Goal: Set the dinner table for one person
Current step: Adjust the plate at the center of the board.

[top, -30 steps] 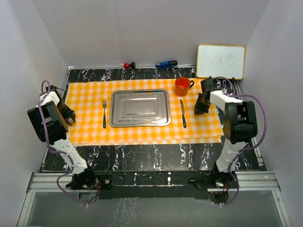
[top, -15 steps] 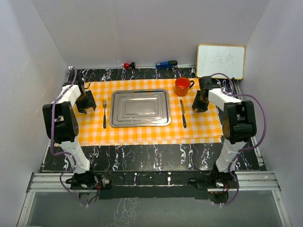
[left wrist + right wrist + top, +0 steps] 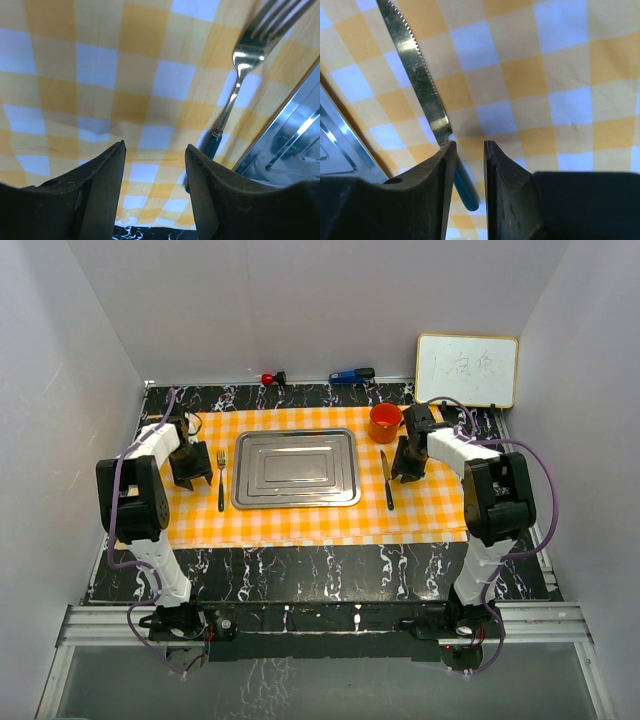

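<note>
1. Black, marble-veined dinner table [image 3: 300, 575] spans the cell, with an orange-and-white checked cloth [image 3: 420, 515] laid across its middle.
2. Steel tray [image 3: 296, 469] sits centred on the cloth. Fork [image 3: 220, 480] lies just left of it, knife [image 3: 386, 480] just right, orange mug [image 3: 384, 422] beyond the knife tip.
3. Left gripper [image 3: 155, 150]: jaws spread, nothing between them, over cloth beside the fork.
4. Right gripper [image 3: 469, 146]: jaws narrowly parted, empty. Knife is just outside one finger; can't tell if they touch.

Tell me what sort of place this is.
Probably a robot test booth staged for dining: white walls box in the table, a left arm and a right arm stand at its near edge, and a checked cloth carries a tray, fork and knife.
</note>
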Available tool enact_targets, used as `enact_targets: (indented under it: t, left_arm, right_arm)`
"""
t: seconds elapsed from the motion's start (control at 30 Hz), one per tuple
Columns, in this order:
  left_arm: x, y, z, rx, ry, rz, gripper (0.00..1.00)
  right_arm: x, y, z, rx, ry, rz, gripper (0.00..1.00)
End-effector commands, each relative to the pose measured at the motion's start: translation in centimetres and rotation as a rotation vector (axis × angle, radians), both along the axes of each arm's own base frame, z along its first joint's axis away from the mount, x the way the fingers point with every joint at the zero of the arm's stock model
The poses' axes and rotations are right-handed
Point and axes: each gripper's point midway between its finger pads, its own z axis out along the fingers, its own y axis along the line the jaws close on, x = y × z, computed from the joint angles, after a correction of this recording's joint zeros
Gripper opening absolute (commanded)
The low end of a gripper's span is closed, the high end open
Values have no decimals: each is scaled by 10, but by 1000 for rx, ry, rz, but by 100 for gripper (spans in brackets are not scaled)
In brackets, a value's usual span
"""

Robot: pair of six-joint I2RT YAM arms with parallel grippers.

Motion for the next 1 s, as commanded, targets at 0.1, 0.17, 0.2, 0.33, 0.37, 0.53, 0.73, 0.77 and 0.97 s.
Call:
enact_targets:
  t: [0.1,0.17,0.2,0.33,0.37,0.53,0.73,0.77,0.97]
  left_arm:
    - [-8,-40,25,-75,-42,-64,50]
    - [-6,-43,32,-85,-67,-62,50]
    - [-5,-45,36,-95,-82,-60,50]
    - [-7,-48,34,-105,-79,-63,50]
    - [-10,-47,30,-94,-59,-63,50]
    - [-19,-47,19,-76,-32,-61,50]
    - [-22,-55,10,-88,-17,-58,48]
    - [-22,-55,9,-86,-18,-58,48]
    - [-23,-56,0,-75,-7,-57,45]
  right_arm:
    - [5,19,28,27,-67,43,27]
    - [2,19,27,21,-60,47,27]
    - [1,19,25,16,-55,49,27]
    - [-6,18,19,10,-33,57,27]
    - [-6,19,19,11,-33,58,27]
    - [-7,17,19,3,-39,60,27]
    - [-8,15,18,-6,-35,65,27]
    - [-8,15,17,-9,-33,64,27]
    - [-9,14,16,-13,-32,66,27]
